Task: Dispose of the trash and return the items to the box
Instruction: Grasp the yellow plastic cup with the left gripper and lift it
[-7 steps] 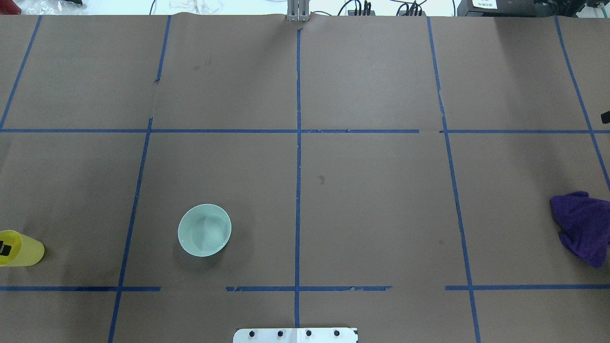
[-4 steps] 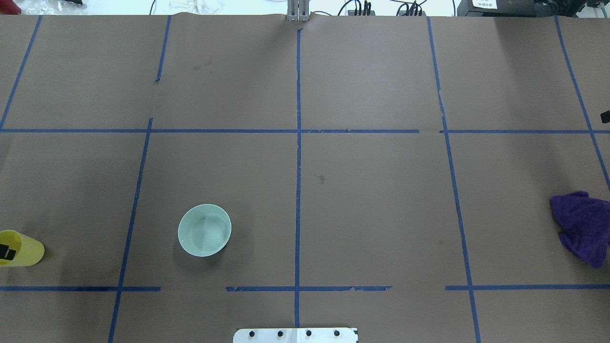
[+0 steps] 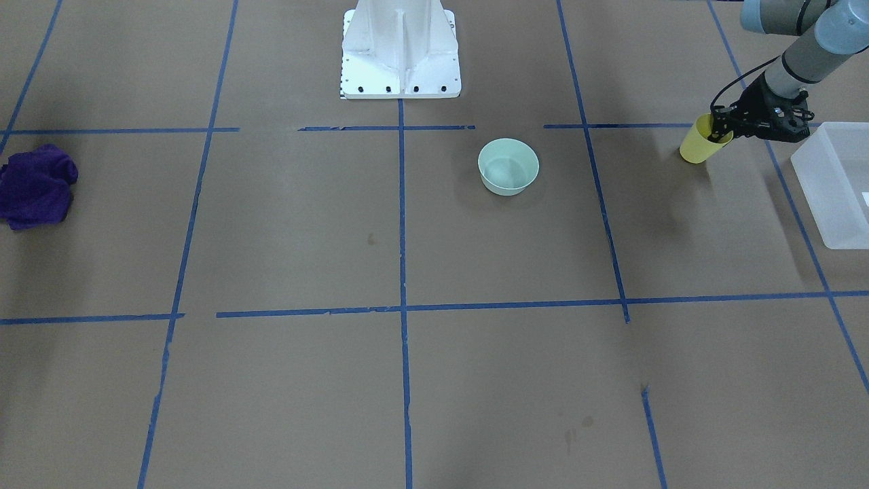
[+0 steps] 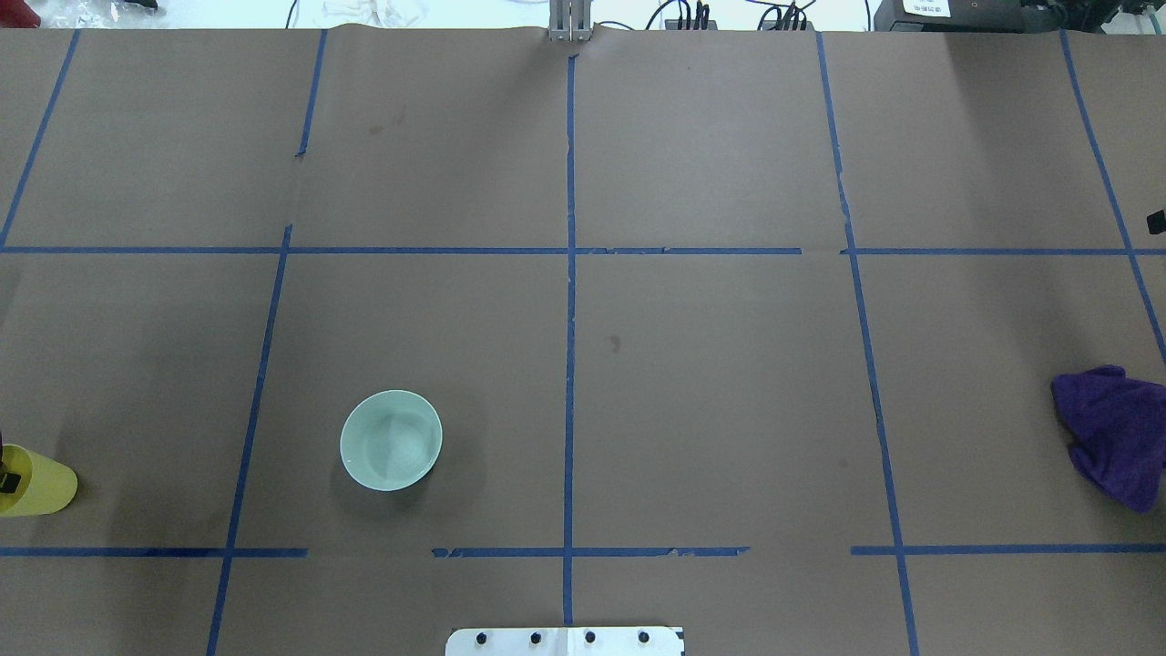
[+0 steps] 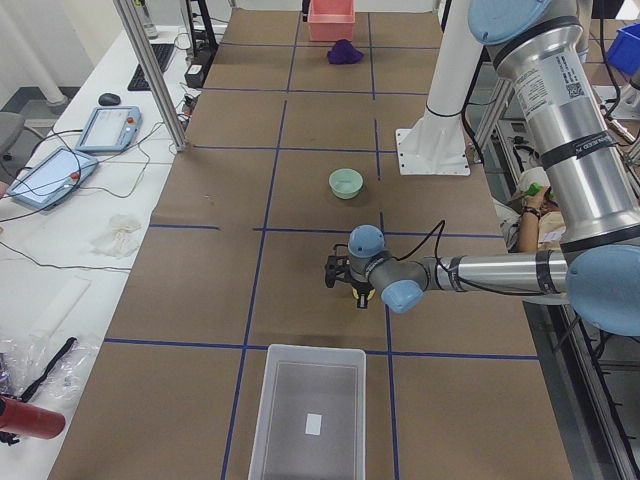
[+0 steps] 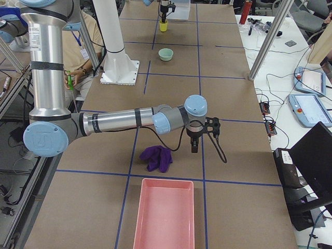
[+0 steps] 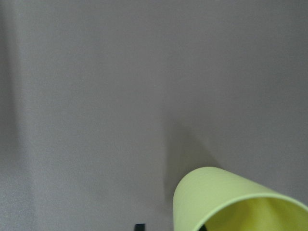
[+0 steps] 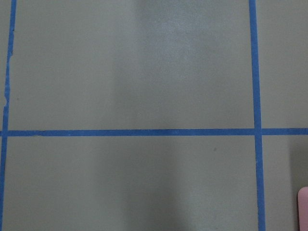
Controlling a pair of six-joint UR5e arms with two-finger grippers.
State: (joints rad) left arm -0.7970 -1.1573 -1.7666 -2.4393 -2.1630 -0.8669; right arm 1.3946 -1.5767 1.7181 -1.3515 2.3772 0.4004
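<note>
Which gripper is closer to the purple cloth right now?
Right. The right gripper hangs just beside the purple cloth; the left gripper is far off at the opposite end, holding the yellow cup.

Tabletop (image 3: 305, 224) layout, end to end
The bowl (image 3: 508, 166) sits before the robot's base (image 3: 400, 51). The cup (image 3: 698, 146) is between bowl and tub (image 3: 825, 204), toward the robot's left end. The cloth (image 3: 35, 185) lies just beside the tray (image 6: 165, 218) at the right end.

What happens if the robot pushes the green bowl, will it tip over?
The bowl is wide, low and upright, so it would probably slide rather than tip. It looks like empty plastic, so it is likely light and stiff. Its smooth, round wall might slip if pinched.
</note>
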